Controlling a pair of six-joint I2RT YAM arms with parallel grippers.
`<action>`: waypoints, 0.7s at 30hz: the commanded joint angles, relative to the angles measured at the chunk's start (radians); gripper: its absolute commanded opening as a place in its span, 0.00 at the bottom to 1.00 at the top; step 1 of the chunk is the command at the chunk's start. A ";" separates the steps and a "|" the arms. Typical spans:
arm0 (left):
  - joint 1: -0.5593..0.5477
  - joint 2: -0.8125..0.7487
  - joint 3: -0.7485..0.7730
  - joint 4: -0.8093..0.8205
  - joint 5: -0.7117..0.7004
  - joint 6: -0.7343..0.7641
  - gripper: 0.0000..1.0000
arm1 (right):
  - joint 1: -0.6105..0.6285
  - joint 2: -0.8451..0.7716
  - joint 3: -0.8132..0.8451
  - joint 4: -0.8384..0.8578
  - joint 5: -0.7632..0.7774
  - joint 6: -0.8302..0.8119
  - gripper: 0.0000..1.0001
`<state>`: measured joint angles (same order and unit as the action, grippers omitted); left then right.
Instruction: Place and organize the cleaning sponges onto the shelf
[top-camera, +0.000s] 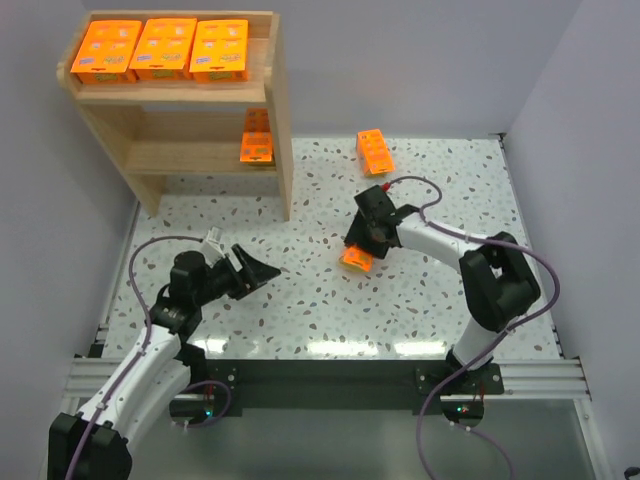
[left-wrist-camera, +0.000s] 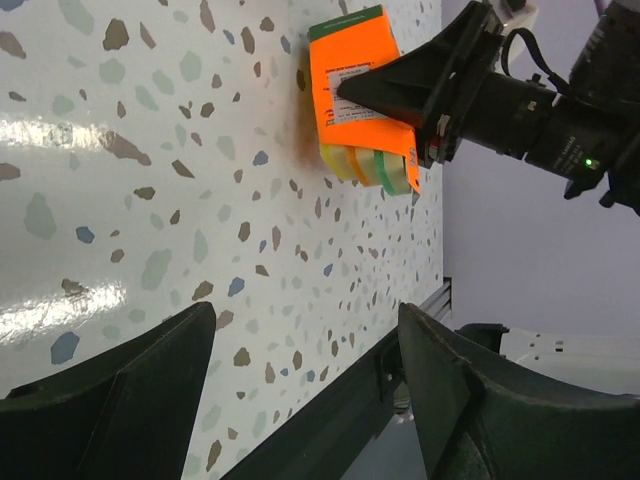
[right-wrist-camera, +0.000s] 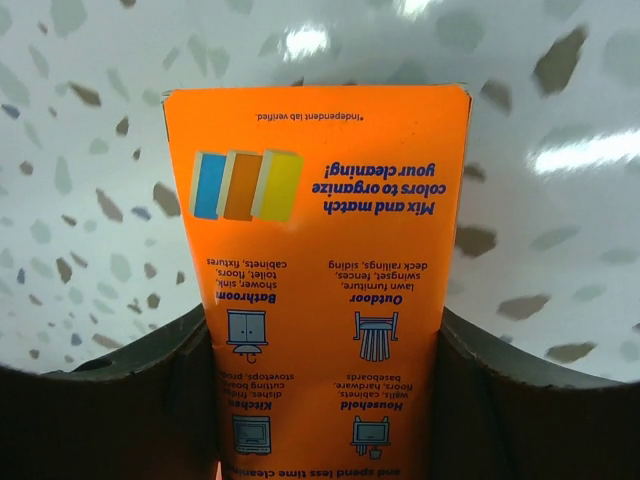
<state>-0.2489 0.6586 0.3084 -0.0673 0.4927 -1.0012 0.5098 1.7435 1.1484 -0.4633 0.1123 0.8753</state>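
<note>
The right pincer (top-camera: 362, 248) is clamped on one flat bright-orange rectangular sponge pack (top-camera: 357, 261), a bit right of centre on the white speckled desk (top-camera: 300, 310). In the right wrist view the pack sits straight between the two dark fingers (right-wrist-camera: 130, 390), both snug against its long edges, with the printed face toward the camera. The left wrist view gets it from the side: one finger lies across the orange face, and yellow and green sponges (left-wrist-camera: 370, 165) peek out along one edge. It's hard to tell whether the pack is touching the desk. The left pincer (top-camera: 258, 270) is spread wide with nothing in it, hovering over the desk well to the left of that pack and pointing toward it. The light natural-wood two-tier shelf (top-camera: 282, 110) stands at the far left corner, with three orange packs (top-camera: 163, 47) side by side on the top tier and a fourth pack (top-camera: 257, 137) at the right end of the lower tier. A loose pack (top-camera: 375, 150) lies on the desk right of the shelf.
</note>
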 joint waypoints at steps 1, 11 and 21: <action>-0.024 0.004 -0.026 0.054 -0.002 0.012 0.79 | 0.099 -0.024 -0.062 -0.024 0.087 0.284 0.00; -0.150 0.015 -0.072 0.151 -0.161 -0.126 0.90 | 0.291 0.113 -0.021 -0.061 0.104 0.556 0.00; -0.346 0.295 -0.043 0.432 -0.307 -0.218 0.92 | 0.364 0.197 0.083 -0.064 -0.003 0.544 0.00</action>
<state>-0.5705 0.9104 0.2302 0.2157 0.2577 -1.1912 0.8406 1.8610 1.2381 -0.4557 0.3103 1.3708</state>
